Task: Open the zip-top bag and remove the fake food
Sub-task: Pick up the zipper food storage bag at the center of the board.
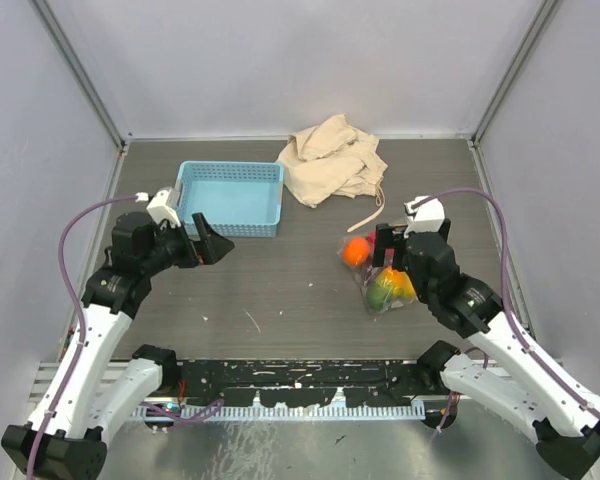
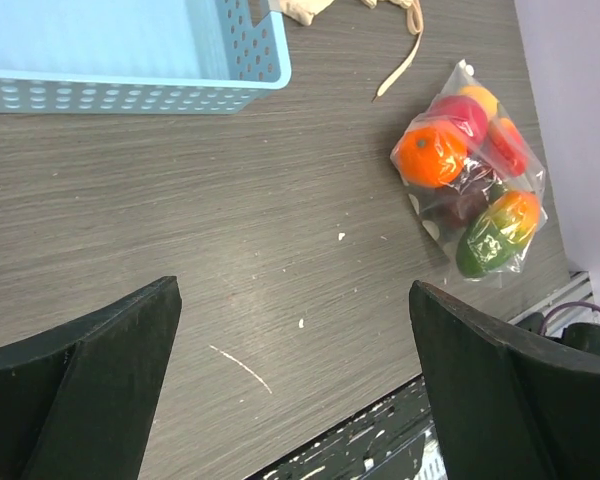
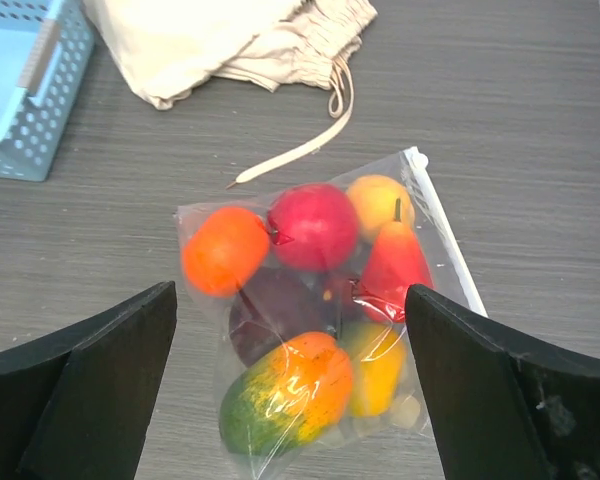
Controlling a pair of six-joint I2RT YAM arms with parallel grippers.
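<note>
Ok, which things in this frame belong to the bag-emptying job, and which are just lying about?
Part of the job:
- zip-top bag, lying flat on the table
- fake food, all inside the bag

Just lying about:
- light blue basket, nothing visible in it
- beige cloth drawstring bag, crumpled at the far edge, its cord trailing toward the zip-top bag

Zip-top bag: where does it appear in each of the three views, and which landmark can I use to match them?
Top external: the bag lies right of centre, in the lower half.
Left wrist: the bag is at the upper right.
Right wrist: the bag fills the centre.
Shared landmark: the basket, up and to the left of the bag in every view.
</note>
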